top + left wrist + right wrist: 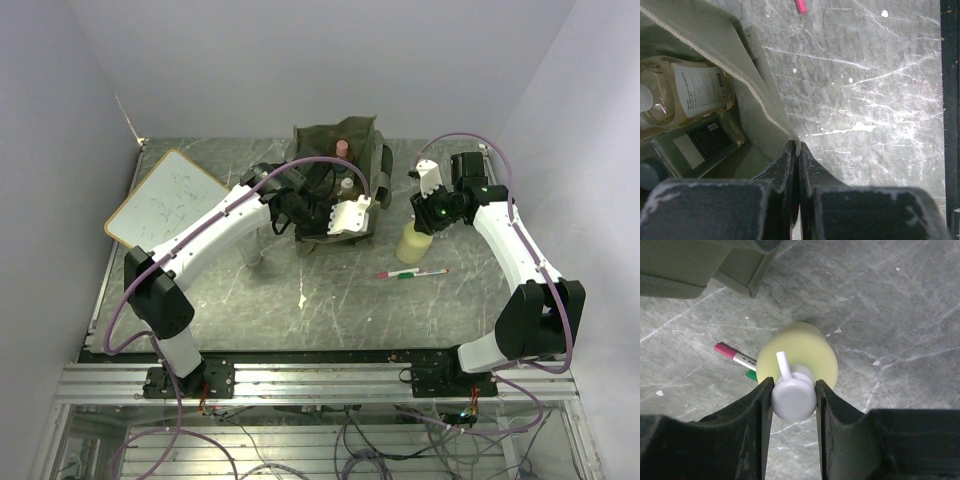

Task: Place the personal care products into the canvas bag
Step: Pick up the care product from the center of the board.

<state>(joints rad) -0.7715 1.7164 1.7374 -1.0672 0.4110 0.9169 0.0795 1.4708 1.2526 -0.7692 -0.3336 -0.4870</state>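
Clamping cap of yellow-green bottle [800, 347] in right gripper [793, 390] | pinching canvas bag [755, 95] rim in left gripper [798, 150] | lift plumb, cross rim toward left edge

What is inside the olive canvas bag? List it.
A clear bottle of pale yellow liquid with a white label, a flat container with a black label, a dark ribbed cap and a bottle with a reddish cap show. The olive canvas bag's wall and the left end effector hide the rest.
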